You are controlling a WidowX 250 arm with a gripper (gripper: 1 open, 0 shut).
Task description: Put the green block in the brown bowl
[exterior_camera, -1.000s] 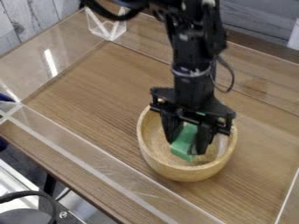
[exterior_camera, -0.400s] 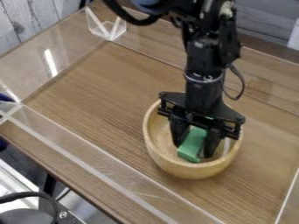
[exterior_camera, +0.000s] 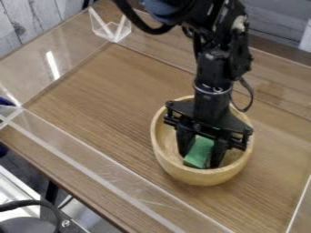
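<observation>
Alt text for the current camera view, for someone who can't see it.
A black gripper reaches down into a wooden bowl, its fingers around the green block. The bowl stands on a wooden table; whether the block is gripped is unclear.

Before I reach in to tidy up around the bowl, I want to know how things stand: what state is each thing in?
Brown bowl: upright on the table, green block inside.
Green block: inside the bowl, tilted, between the gripper's fingers; a firm grip can't be confirmed.
Gripper: lowered into the bowl, fingers apart around the block.
Table: bearing the bowl.
</observation>
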